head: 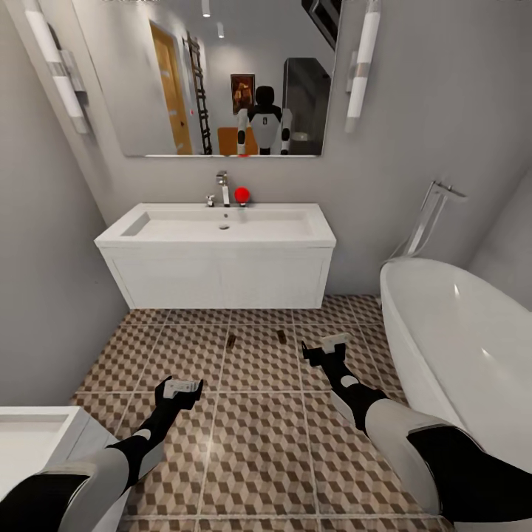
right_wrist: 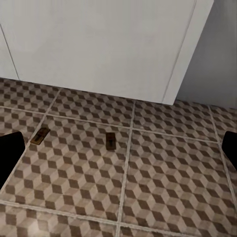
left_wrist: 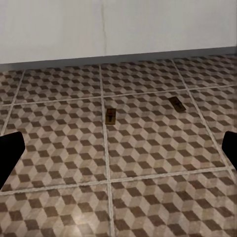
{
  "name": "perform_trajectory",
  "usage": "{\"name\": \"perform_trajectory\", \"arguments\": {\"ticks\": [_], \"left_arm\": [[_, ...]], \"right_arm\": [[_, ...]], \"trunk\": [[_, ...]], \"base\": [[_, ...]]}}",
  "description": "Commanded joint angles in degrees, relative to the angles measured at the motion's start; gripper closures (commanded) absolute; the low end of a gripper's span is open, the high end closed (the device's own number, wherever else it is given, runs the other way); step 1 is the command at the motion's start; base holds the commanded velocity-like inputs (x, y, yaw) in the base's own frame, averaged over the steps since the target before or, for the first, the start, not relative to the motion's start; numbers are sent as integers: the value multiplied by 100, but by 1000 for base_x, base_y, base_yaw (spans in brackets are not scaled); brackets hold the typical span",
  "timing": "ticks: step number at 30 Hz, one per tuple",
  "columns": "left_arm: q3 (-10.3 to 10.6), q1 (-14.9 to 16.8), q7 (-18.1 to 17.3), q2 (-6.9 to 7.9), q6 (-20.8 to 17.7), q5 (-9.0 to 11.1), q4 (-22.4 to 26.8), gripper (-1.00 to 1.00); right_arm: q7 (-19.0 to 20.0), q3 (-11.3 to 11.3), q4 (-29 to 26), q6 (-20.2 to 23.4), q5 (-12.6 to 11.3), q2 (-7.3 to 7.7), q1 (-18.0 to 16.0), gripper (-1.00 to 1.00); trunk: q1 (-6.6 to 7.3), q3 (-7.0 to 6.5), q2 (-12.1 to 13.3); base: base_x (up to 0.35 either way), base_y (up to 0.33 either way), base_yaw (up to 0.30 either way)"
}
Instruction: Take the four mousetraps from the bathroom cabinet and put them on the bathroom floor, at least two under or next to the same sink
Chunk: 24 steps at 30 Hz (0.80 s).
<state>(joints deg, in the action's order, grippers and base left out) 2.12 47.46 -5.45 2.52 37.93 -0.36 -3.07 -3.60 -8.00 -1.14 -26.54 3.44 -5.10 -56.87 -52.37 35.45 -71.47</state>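
No readable writing or brand on anything I can see.

Two mousetraps lie flat on the bathroom floor (head: 258, 436), just in front of the sink (head: 222, 273), apart from each other. Left mousetrap (head: 231, 342) sits close beside a grout line; right mousetrap (head: 281, 336) is a bit farther right, angled. From my left wrist cam the same pair shows: left one (left_wrist: 110, 116) and right one (left_wrist: 177, 103), w/ the sink's white front behind. Right wrist cam has them too (right_wrist: 40, 135) (right_wrist: 111, 140).

My left gripper (head: 181, 389) hangs over the tiles, nearer me than the traps, released, holding nothing; its dark fingertips (left_wrist: 10, 158) sit wide apart at the frame edges. My right gripper (head: 325, 347) is right of the traps, also spread and empty, fingertips (right_wrist: 9, 153) far apart.

Around: chrome faucet (head: 222, 188) at the back of the basin, a red ball (head: 242, 195) next to it. Big mirror (head: 222, 74) above w/ my reflection in it, tube lamps either side. White bathtub (head: 458, 347) on the right w/ a chrome filler behind it. A second white basin unit (head: 37, 436) near left, by my left arm. Nothing lies between grippers and traps.

Floor is cube-pattern tile in brown, beige and white, pale grout. Walls grey.
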Motion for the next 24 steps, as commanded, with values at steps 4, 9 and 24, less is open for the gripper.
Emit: {"name": "perform_trajectory", "arguments": {"ticks": [4, 9, 24], "left_arm": [[-1, 0, 0, -13, 2, 1, 0, -100], [-2, 0, 0, -14, 3, 1, 0, -100], [-5, 0, 0, -15, 2, 1, -4, -100]], "right_arm": [[0, 0, 0, 0, -1, 0, 0, -100], [0, 0, 0, 0, -1, 0, 0, -100], [0, 0, 0, 3, 7, 0, 0, -100]], "trunk": [[89, -72, 162], [198, -162, 363], [528, -431, 964]], "base": [[0, 0, 0], [0, 0, 0], [0, 0, 0]]}}
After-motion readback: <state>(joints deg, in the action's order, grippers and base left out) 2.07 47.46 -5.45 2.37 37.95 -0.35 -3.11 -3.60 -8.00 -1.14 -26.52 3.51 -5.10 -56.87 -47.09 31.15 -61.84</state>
